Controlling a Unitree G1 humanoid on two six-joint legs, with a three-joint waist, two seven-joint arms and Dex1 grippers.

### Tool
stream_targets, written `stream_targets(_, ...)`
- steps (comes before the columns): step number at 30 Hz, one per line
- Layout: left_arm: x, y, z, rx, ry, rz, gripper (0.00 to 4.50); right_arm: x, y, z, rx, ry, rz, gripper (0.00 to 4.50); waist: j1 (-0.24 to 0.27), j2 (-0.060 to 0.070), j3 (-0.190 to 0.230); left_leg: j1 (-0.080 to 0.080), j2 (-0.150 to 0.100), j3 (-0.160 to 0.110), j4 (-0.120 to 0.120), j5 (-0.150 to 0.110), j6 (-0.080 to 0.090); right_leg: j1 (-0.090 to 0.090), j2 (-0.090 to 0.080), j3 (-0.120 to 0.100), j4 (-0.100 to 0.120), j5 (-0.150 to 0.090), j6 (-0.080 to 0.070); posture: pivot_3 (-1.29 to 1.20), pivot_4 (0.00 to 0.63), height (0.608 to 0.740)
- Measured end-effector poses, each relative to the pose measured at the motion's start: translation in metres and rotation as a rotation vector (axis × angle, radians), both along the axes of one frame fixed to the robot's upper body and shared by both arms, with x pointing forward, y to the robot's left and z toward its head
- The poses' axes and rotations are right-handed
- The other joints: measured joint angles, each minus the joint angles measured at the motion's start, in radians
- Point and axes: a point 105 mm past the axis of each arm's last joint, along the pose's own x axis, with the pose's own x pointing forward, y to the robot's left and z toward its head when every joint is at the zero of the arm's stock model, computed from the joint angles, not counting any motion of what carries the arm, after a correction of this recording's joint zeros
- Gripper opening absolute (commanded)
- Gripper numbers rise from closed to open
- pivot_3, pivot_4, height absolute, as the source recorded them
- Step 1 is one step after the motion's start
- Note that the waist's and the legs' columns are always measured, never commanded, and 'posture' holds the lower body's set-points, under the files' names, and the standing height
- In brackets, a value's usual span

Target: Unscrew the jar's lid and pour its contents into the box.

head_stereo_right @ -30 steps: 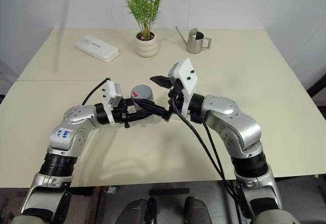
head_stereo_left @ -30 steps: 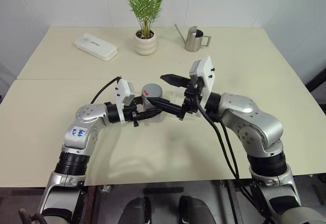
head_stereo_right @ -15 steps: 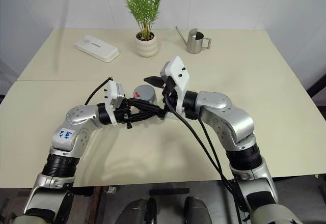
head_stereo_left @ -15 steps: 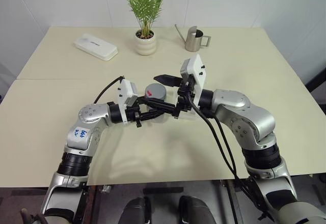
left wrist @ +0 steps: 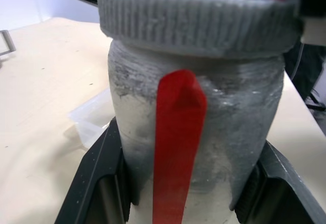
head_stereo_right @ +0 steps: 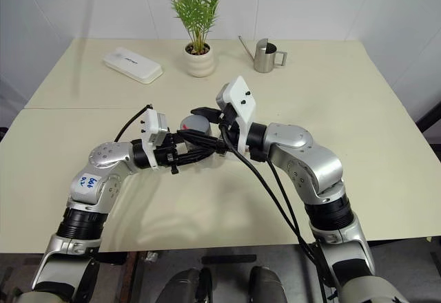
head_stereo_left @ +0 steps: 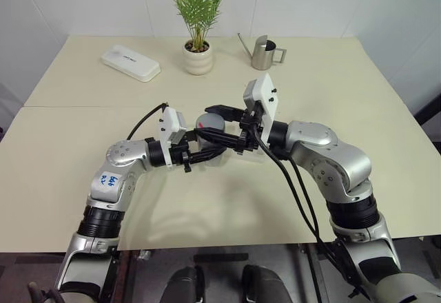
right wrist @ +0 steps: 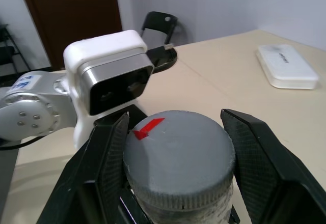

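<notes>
The jar [left wrist: 196, 132], grey with a vertical red stripe, stands upright above the middle of the pale counter [head_stereo_left: 83, 144], held between the two arms; the left gripper [left wrist: 188, 183] has its jaws clamped on the jar's body, one black finger on each side; the right gripper [right wrist: 175, 152] comes in from the other side with its jaws closed against the ribbed rim of the lid [right wrist: 178, 152], which sits on the jar's top and bears a small red mark; the clear box [left wrist: 91, 119] lies on the counter just beside and behind the jar; at the counter's far edge stand a white oblong case [head_stereo_left: 129, 63], a potted plant [head_stereo_left: 198, 24] and a steel watering can [head_stereo_left: 262, 52], all well apart from the jar.
</notes>
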Motion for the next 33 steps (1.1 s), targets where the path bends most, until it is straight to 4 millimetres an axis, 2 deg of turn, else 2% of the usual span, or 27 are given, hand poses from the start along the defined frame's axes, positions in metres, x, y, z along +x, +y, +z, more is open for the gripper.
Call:
stream_targets(4,-0.011,-0.004,0.005,0.010,-0.010,-0.168,1.97,-0.009,-0.006,0.007,-0.046,-0.015,0.176,2.54,0.002,0.000,0.000,-0.003,0.000,0.000,0.003,0.000,0.001,-0.001,0.000,-0.001,0.000,0.000,0.000,0.00,0.150,0.740)
stream_targets(9,-0.026,-0.013,0.036,0.008,-0.094,-0.391,1.97,-0.026,-0.010,0.042,-0.116,-0.066,0.430,2.54,-0.001,0.000,0.000,-0.005,0.002,-0.001,0.006,0.000,0.001,-0.002,0.002,-0.001,0.001,0.000,0.000,0.00,0.150,0.740)
stream_targets(13,-0.032,-0.019,0.033,0.004,-0.079,-0.451,1.97,-0.030,-0.014,0.040,-0.144,-0.053,0.509,2.54,-0.001,0.000,0.000,-0.007,0.002,-0.001,0.007,0.000,0.001,-0.003,0.002,-0.001,0.001,0.000,0.000,0.00,0.150,0.740)
stream_targets(16,-0.033,-0.021,0.032,-0.003,-0.080,-0.458,1.97,-0.031,-0.015,0.040,-0.144,-0.057,0.526,2.54,0.000,0.000,0.000,-0.009,0.002,-0.002,0.009,0.000,0.001,-0.004,0.003,-0.003,0.001,0.000,0.000,0.00,0.150,0.740)
stream_targets(17,-0.034,-0.021,0.033,-0.006,-0.082,-0.456,1.97,-0.031,-0.015,0.040,-0.144,-0.060,0.528,3.10,0.000,0.000,0.000,-0.009,0.002,-0.002,0.010,0.000,0.001,-0.004,0.003,-0.003,0.001,0.000,0.000,0.00,0.150,0.740)
stream_targets(18,-0.034,-0.021,0.032,-0.008,-0.082,-0.455,1.97,-0.031,-0.015,0.040,-0.142,-0.064,0.528,3.28,0.000,0.000,0.000,-0.009,0.002,-0.002,0.010,0.000,0.001,-0.004,0.003,-0.003,0.001,0.000,0.000,0.00,0.150,0.740)
stream_targets(22,-0.036,-0.018,0.027,-0.008,-0.071,-0.443,1.97,-0.026,-0.018,0.046,-0.114,-0.076,0.470,4.49,0.000,0.000,0.000,-0.009,0.002,-0.002,0.011,0.000,0.001,-0.004,0.002,-0.002,0.002,0.000,0.000,0.00,0.150,0.740)
stream_targets(28,-0.026,-0.005,0.021,0.041,-0.064,-0.326,1.97,-0.015,-0.028,0.062,-0.029,-0.104,0.345,4.49,0.001,0.000,0.000,-0.010,0.003,-0.003,0.011,0.000,0.001,-0.004,0.002,-0.002,0.002,0.000,0.000,0.00,0.150,0.740)
stream_targets(33,-0.016,-0.003,0.022,0.051,-0.082,-0.229,1.97,-0.018,-0.028,0.051,-0.029,-0.083,0.301,4.49,0.002,0.000,0.000,-0.010,0.003,-0.004,0.010,0.000,0.001,-0.004,0.002,-0.003,0.001,0.000,0.000,0.00,0.150,0.740)
